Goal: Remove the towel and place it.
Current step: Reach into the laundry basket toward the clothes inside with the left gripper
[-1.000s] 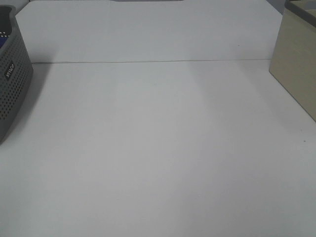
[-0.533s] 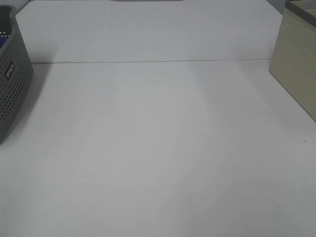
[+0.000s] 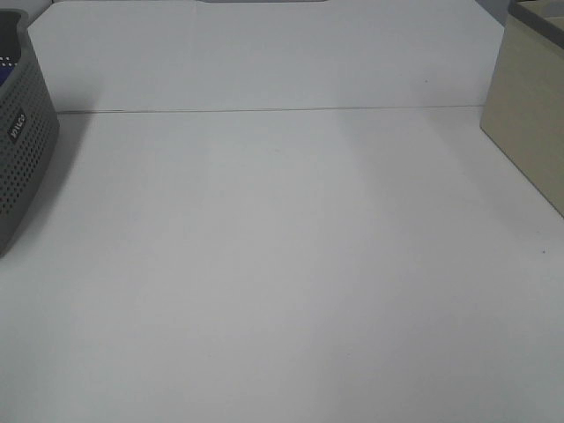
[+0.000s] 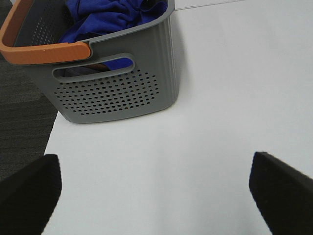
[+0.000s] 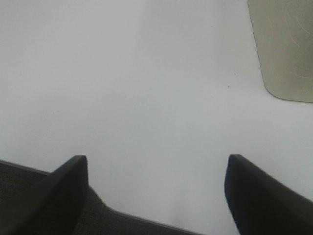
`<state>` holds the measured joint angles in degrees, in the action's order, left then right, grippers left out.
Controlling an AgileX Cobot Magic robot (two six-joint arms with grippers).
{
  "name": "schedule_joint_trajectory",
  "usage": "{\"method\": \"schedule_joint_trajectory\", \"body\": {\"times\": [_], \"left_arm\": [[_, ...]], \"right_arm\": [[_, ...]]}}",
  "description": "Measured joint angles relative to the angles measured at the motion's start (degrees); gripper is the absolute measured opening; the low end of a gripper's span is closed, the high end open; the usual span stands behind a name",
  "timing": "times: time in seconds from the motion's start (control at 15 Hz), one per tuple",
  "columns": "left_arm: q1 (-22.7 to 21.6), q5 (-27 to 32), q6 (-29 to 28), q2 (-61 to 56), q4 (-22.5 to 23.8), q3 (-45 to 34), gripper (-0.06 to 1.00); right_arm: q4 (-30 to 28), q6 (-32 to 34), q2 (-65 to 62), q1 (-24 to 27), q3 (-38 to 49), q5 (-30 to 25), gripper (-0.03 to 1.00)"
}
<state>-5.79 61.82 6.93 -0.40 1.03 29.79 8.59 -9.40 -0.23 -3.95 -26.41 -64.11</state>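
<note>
**Gripper state.** The left gripper [image 4: 156, 196] is held with its jaws spread wide and nothing between them. It is poised above the bare white table [image 4: 220, 73]. The right gripper [image 5: 159, 191] is likewise spread wide and empty, near the table's front edge.

**Hazards.**
- The orange handle [image 4: 44, 51] lies across the near rim of the grey basket [image 4: 117, 93]. A low approach is judged likely to bring a finger against the handle or the rim.
- The towel [image 4: 105, 14] is bunched, and blue cloth is visible through the handle slot. If a fold catches there during lifting, the basket may be tipped or dragged.
- If only a thin outer fold is pinched, slippage is to be expected.

**Position of the towel.** The towel is contained inside the basket, heaped up to its rim. It lies ahead of the left gripper and apart from it, beyond the near perforated wall. No contact has been made. It is not seen from the right wrist, where only a beige box [image 5: 286, 49] is shown.
</note>
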Motion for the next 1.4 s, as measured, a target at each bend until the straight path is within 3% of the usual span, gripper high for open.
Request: {"method": "schedule_joint_trajectory", "body": {"times": [1.4], "left_arm": [[1.38, 0.00, 0.23, 0.00, -1.43, 0.00, 0.99]], "right_arm": [[0.06, 0.00, 0.00, 0.00, 0.00, 0.00, 0.76]]}}
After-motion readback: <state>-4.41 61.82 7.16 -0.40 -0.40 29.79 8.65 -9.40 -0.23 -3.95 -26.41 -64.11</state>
